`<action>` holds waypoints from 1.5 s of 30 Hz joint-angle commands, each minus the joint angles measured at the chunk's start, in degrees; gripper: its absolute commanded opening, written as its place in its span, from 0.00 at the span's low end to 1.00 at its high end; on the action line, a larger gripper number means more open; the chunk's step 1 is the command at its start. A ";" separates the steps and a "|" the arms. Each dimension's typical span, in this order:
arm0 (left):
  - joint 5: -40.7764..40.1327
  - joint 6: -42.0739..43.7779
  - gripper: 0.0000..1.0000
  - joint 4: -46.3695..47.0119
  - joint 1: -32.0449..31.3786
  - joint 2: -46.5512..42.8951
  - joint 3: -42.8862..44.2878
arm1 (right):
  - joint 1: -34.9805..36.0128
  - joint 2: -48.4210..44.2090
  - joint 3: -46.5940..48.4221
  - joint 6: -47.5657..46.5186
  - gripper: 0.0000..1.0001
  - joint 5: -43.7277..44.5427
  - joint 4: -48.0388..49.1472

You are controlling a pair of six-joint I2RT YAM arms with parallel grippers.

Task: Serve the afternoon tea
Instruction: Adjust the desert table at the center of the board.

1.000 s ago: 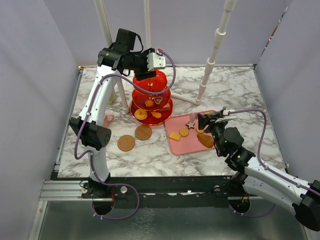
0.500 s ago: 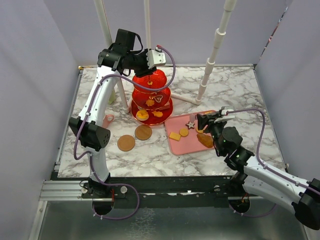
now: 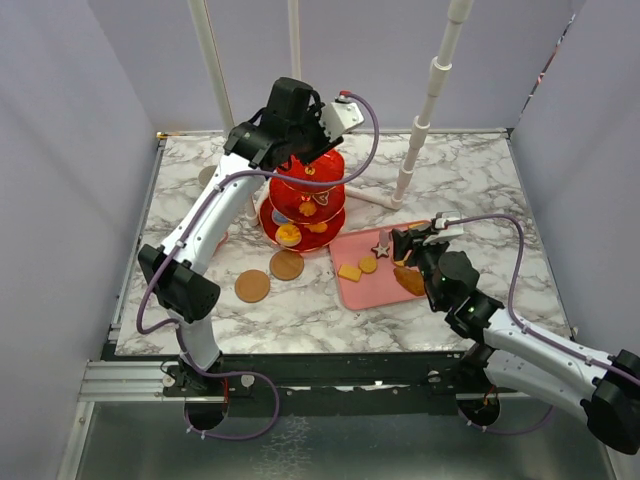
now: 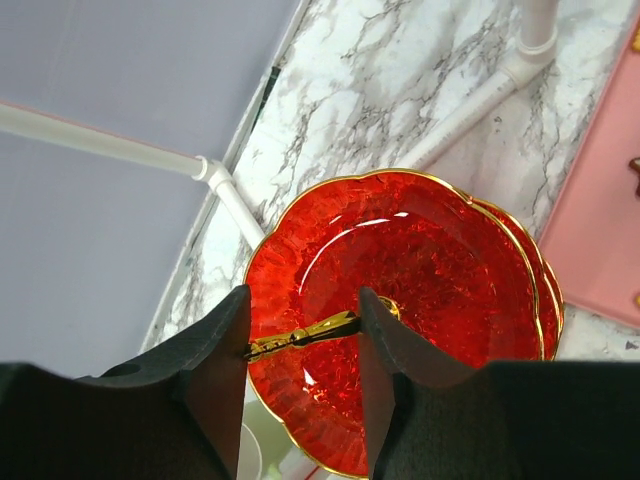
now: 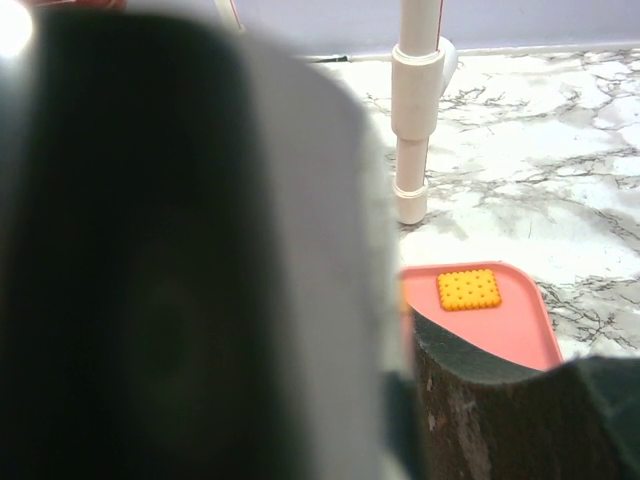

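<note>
The red three-tier stand (image 3: 305, 200) stands at the back of the marble table with several cookies on its lower tiers. My left gripper (image 3: 316, 150) hangs over its top and, in the left wrist view, the gripper (image 4: 302, 312) is shut on the gold finial (image 4: 305, 334), which spans from one finger to the other above the top tier (image 4: 430, 260). Two brown coasters (image 3: 286, 265) (image 3: 252, 286) lie in front of the stand. My right gripper (image 3: 401, 244) hovers over the pink tray (image 3: 375, 292). A blurred dark shape fills its wrist view, but the gripper is partly open.
The tray holds a star cookie (image 3: 381, 247), a round one (image 3: 368, 264), a square one (image 3: 350, 272) and a brown pastry (image 3: 412, 281). The right wrist view shows a square yellow cookie (image 5: 468, 289). White pipes (image 3: 420, 130) rise behind the stand.
The left wrist swung to the right over the stand and its jaws closed in on the finial. The stand has turned slightly. The right arm has barely moved.
</note>
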 commanded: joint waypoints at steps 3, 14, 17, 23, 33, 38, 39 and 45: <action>-13.06 -19.57 0.09 4.27 -2.69 -2.41 -1.71 | -0.40 1.28 0.85 -1.57 0.56 0.15 3.36; -15.92 -27.49 0.08 13.05 -2.73 -8.39 -10.84 | -0.37 4.45 -0.59 -2.57 0.56 0.24 7.30; -15.29 -29.76 0.15 13.05 -2.79 -9.00 -12.46 | -0.40 6.86 -1.31 -3.04 0.56 0.44 10.07; -17.51 -29.99 0.30 12.98 -2.79 -9.61 -13.32 | -0.48 13.12 -2.05 -4.24 0.56 -0.05 17.16; -21.03 -28.83 0.31 12.96 -2.92 -10.71 -12.29 | -0.82 21.36 -2.07 -3.47 0.56 -0.88 22.95; -21.18 -27.96 0.34 12.96 -3.75 -9.84 -9.69 | -0.98 22.54 -2.62 -3.16 0.56 -0.67 23.74; -21.30 -27.73 0.35 12.96 -3.99 -9.63 -9.40 | -1.05 23.12 -2.66 -3.16 0.56 -0.72 24.15; -23.52 -25.75 0.39 12.13 -5.71 -7.69 -5.90 | -1.53 26.36 -2.20 -2.32 0.57 -1.01 25.81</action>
